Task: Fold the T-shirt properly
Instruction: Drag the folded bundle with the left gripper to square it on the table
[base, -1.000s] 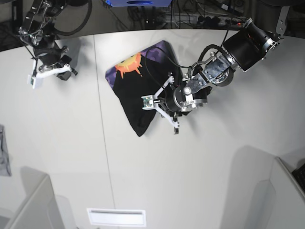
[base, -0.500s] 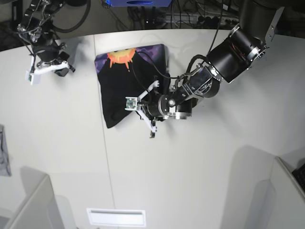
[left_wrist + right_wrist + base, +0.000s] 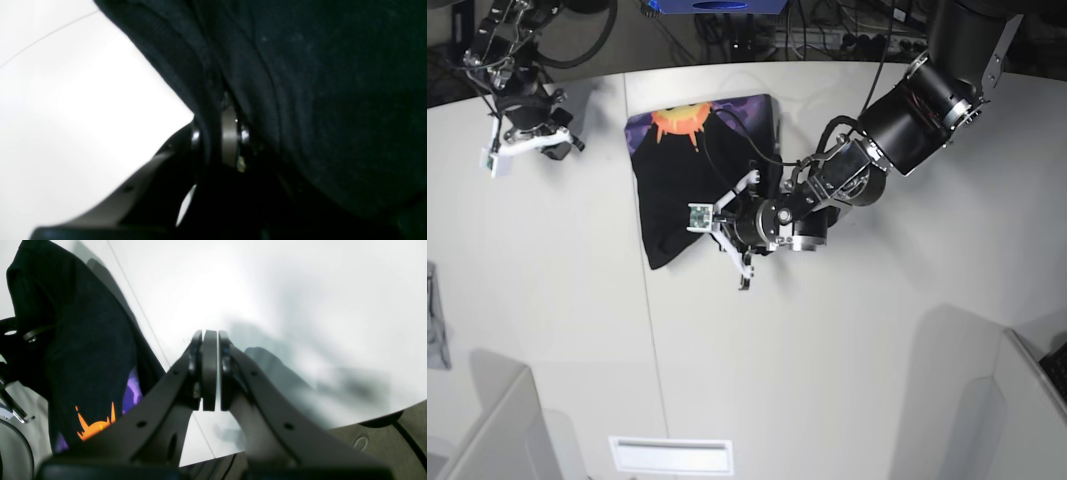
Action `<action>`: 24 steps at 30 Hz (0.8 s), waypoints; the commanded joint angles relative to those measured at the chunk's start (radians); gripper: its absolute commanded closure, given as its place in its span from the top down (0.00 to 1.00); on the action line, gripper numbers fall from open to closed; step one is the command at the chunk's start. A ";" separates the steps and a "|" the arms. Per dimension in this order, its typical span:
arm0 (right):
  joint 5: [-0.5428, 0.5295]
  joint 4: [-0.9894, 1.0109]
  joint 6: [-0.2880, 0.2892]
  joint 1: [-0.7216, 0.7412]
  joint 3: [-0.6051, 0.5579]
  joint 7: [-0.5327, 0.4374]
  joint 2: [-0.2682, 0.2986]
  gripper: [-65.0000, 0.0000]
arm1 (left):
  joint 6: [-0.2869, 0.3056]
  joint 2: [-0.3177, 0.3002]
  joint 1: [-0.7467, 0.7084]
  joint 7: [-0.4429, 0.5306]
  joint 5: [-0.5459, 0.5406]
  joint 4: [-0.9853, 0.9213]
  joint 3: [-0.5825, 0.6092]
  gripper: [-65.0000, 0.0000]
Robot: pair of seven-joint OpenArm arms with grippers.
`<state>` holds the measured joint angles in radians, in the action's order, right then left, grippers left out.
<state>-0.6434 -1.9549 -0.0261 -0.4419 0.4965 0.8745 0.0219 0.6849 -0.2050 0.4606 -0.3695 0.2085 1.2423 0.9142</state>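
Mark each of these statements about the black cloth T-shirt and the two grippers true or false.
1. The left gripper is shut on the black cloth T-shirt. True.
2. The right gripper holds the shirt's other edge. False: it is shut on nothing, apart from the shirt.
3. An orange sun print shows at the shirt's far end. True.
4. The shirt hangs clear of the white table. False: it lies bunched on the table.
5. A small grey cloth piece lies on top of the shirt. False: it is at the table's edge, far from it.
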 commanded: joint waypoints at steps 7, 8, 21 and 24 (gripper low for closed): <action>-0.003 -0.013 0.007 -0.045 0.004 -0.021 0.010 0.00 | 0.013 -0.003 0.076 -0.043 0.019 -0.009 0.141 0.00; -0.003 -0.013 0.007 -0.051 0.004 -0.021 0.010 0.00 | 0.013 -0.003 0.074 -0.043 0.019 -0.006 0.136 0.00; -0.003 -0.013 0.007 -0.071 -0.002 -0.022 0.011 0.00 | 0.013 -0.001 0.080 -0.046 0.029 -0.005 0.131 0.00; -0.003 -0.013 0.007 -0.070 -0.003 -0.022 0.010 0.00 | 0.013 -0.001 0.083 -0.046 0.029 -0.005 0.131 0.00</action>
<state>-0.6399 -1.9545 -0.0261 -0.5121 0.4904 0.8707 0.0265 0.6800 -0.2047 0.5316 -0.3836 0.2169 1.2377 1.0462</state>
